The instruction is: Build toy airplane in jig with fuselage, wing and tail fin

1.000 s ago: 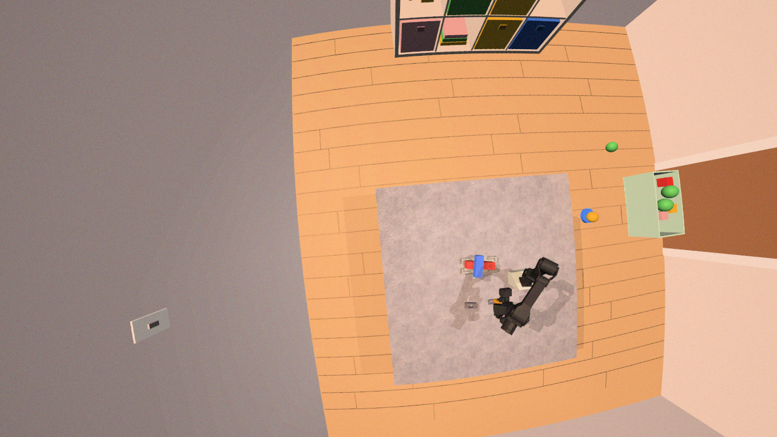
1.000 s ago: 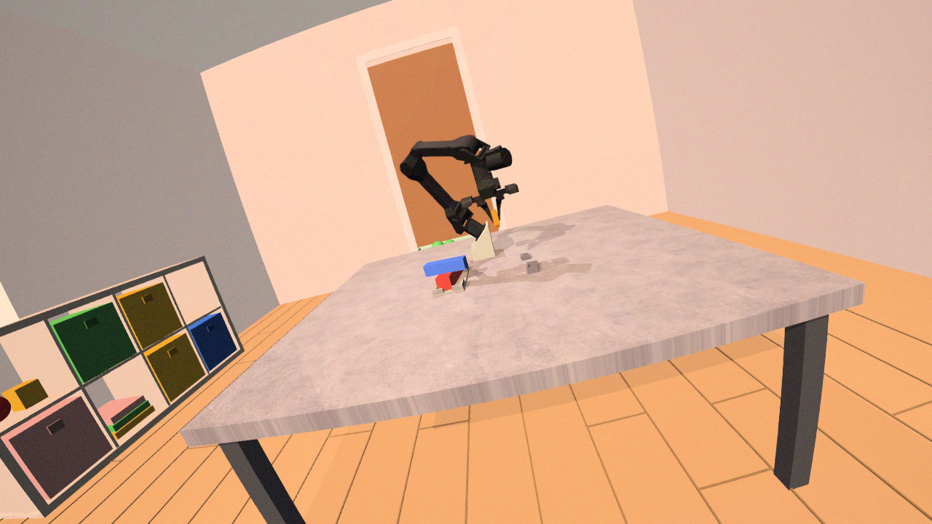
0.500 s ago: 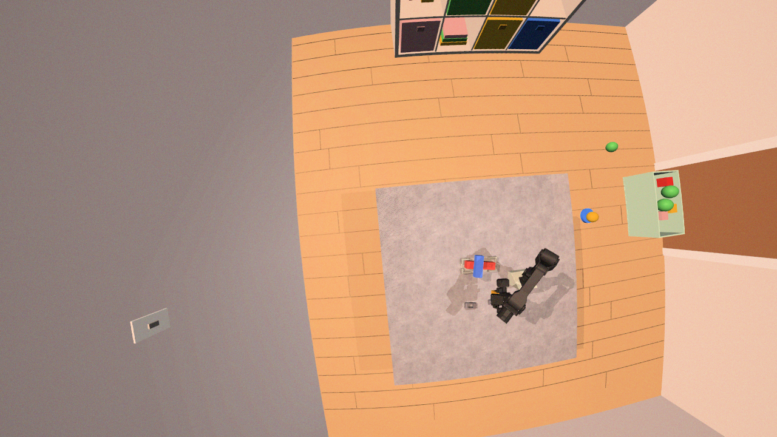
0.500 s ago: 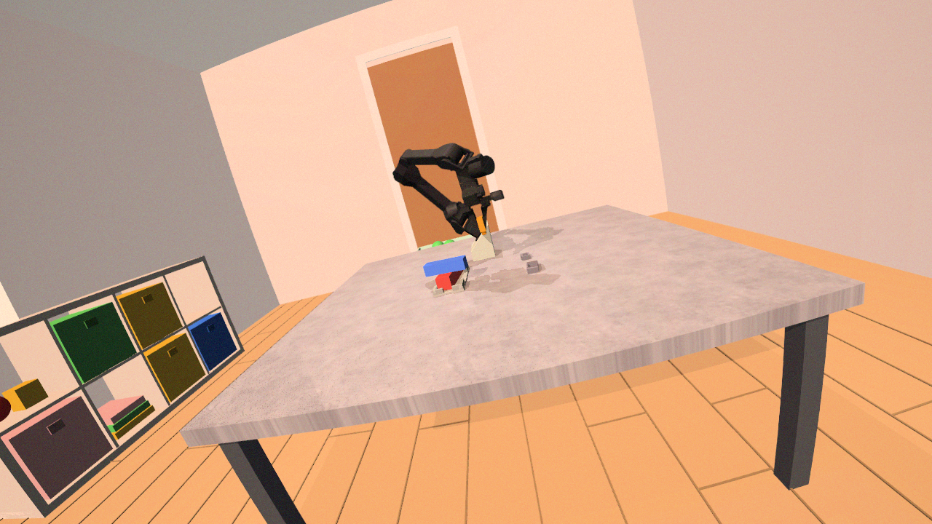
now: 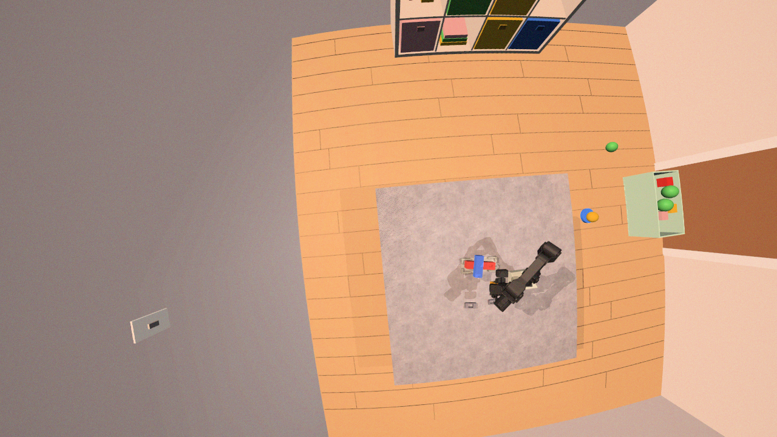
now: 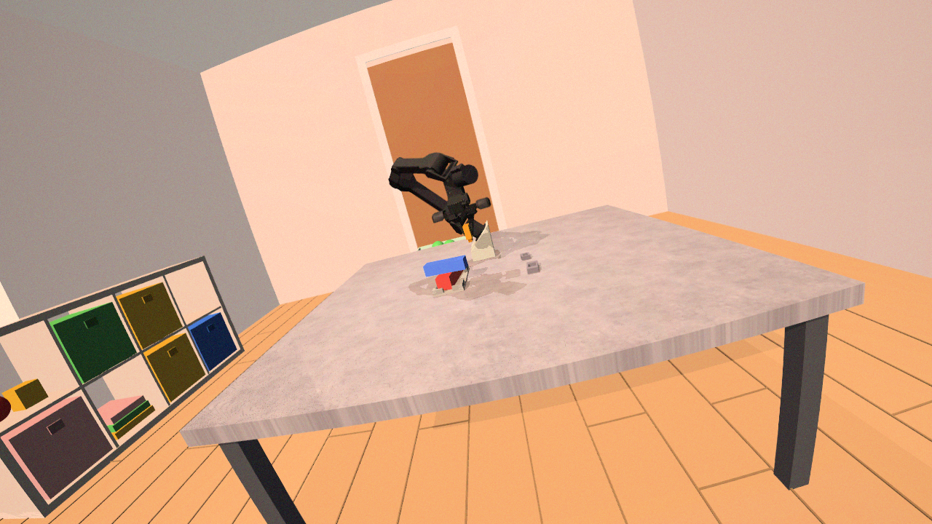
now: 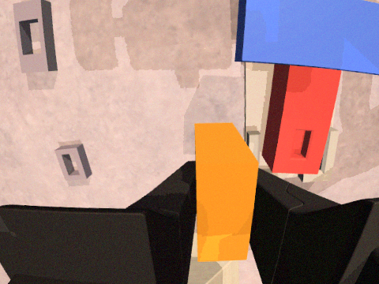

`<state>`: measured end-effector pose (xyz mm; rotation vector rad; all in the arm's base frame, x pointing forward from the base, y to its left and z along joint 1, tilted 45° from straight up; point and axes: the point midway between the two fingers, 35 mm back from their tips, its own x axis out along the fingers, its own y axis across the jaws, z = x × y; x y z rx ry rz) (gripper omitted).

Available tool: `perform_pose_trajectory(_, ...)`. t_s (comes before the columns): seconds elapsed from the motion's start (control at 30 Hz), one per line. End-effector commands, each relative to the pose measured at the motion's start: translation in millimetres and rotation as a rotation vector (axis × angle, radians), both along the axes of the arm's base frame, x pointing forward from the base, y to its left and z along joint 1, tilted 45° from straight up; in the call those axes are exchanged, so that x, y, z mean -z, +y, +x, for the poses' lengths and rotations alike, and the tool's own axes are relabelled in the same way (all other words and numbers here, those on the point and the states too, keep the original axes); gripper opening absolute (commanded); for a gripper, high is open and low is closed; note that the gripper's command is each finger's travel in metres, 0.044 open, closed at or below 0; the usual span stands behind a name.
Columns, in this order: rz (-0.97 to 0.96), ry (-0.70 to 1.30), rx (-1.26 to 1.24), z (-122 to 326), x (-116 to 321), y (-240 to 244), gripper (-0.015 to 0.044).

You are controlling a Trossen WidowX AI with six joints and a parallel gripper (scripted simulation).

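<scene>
The red fuselage point(image 5: 490, 265) point(image 6: 443, 282) point(image 7: 305, 102) lies in the beige cradle point(image 7: 257, 91). The blue wing point(image 5: 478, 266) point(image 6: 444, 266) point(image 7: 308, 35) sits crosswise on top of it; its tab is hidden. The small tail socket point(image 7: 305, 144) is empty. My gripper point(image 6: 469, 231) point(image 7: 214, 170) is shut on the orange tail fin point(image 5: 491, 283) point(image 6: 467, 233) point(image 7: 223, 197), held above the table beside the tail end of the fuselage, on its left in the wrist view. The fin's tab is not visible.
Two grey hollow holders stand on the table point(image 5: 424, 337) point(image 6: 586, 312), the larger holder point(image 5: 470, 307) point(image 6: 533, 268) point(image 7: 49, 39) and the smaller holder point(image 5: 491, 303) point(image 6: 525, 256) point(image 7: 84, 162). The beige arm base point(image 6: 483, 247) stands behind the cradle in the exterior view.
</scene>
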<state>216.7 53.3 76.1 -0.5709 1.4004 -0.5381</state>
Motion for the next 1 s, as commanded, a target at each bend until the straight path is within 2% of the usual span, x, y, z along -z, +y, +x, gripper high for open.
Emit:
perform_pose_trajectory(0.0, -0.011, 0.001, 0.001, -1.9, -4.7, -11.3, 0.0)
perform_pose_trajectory(0.83, -0.05, -0.034, 0.049, -18.6, -34.0, -76.9, 0.0)
perform_pose_trajectory(0.9, -0.05, -0.035, 0.049, -18.5, -34.0, -77.1, 0.0053)
perform_pose_trajectory(0.97, -0.05, -0.035, 0.049, -18.5, -34.0, -77.1, 0.0065)
